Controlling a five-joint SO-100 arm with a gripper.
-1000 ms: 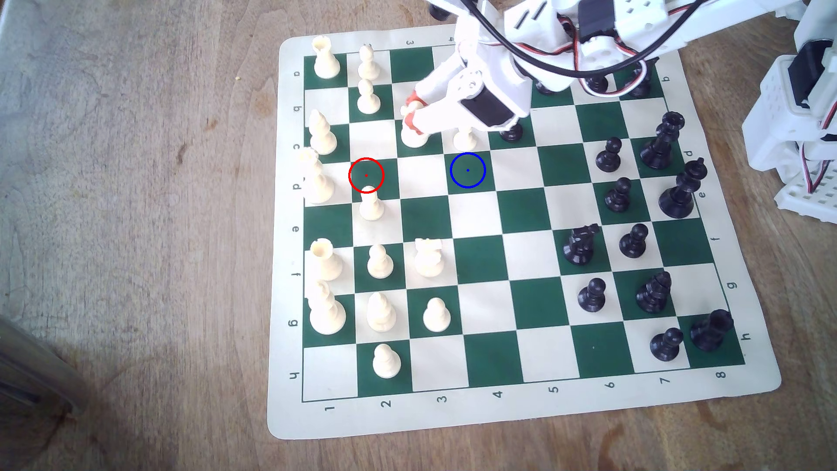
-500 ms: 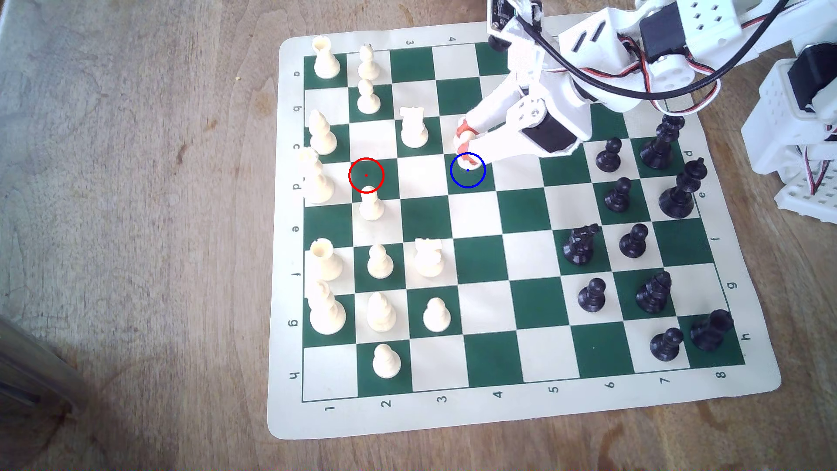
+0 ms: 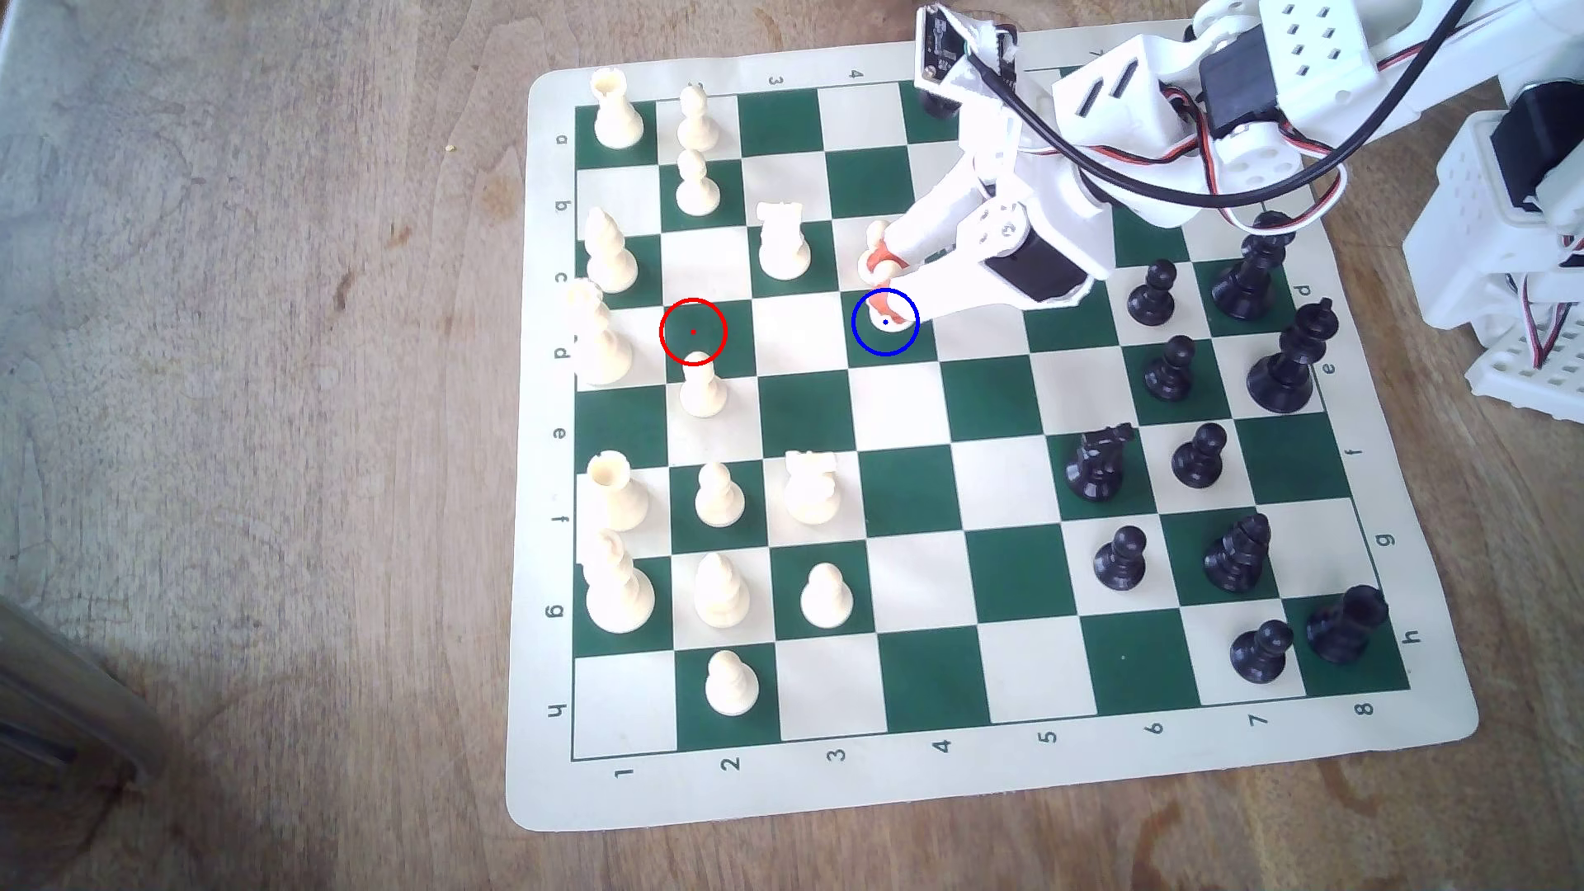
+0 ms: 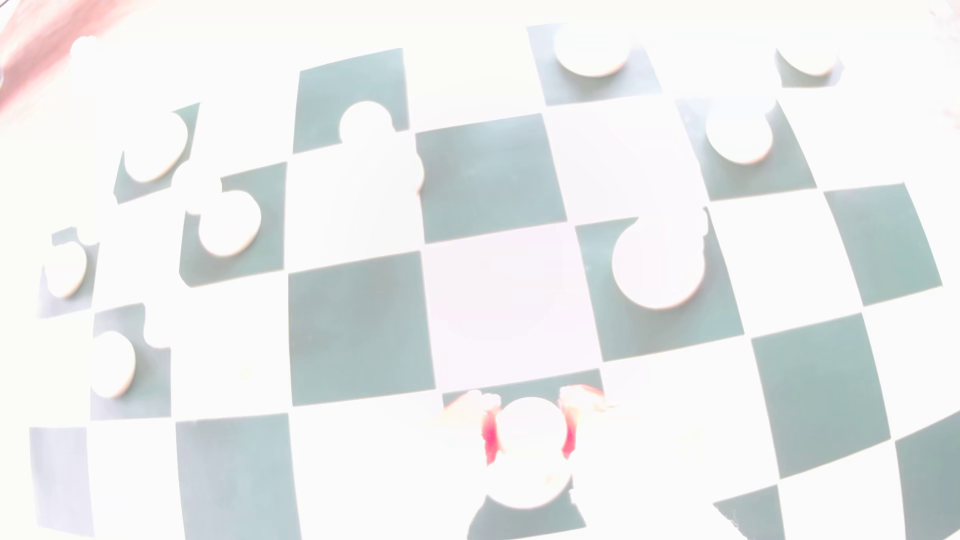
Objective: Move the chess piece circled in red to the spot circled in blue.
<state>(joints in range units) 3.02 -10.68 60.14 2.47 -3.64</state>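
— What's the biggest thing in front of you?

— A worn wooden table (image 3: 257,428), and on it the chessboard mat (image 3: 969,771), green and cream squares, letters and numbers along its edges. I'll place everything by that board.

— And the robot?

— The white arm (image 3: 1114,111) reaches in over the board's a-row edge, at the exterior view's upper right, with black and red cables looping off it.

— The pieces?

— Cream ones stand along files 1 to 3, black ones (image 3: 1200,454) along files 6 to 8. A cream knight (image 3: 782,244) stands on c3, just beside where the arm is working.

— What are the fingers doing?

— The gripper (image 3: 883,267) has its orange-tipped fingers (image 3: 878,254) closed around the head of a small cream pawn. In the wrist view, badly washed out, the gripper (image 4: 530,431) has a red pad on either side of the pawn's round head (image 4: 530,431).

— Where is that pawn on the board?

— Over d4, the spot circled in blue (image 3: 907,344). Its base shows inside the blue ring, toward the ring's c-row side. I can't tell whether the base touches the square.

— And the red ring?

— The red ring (image 3: 693,331) sits on d2, a bare green square. Another cream pawn (image 3: 703,390) stands on e2, its head just reaching the ring's edge.
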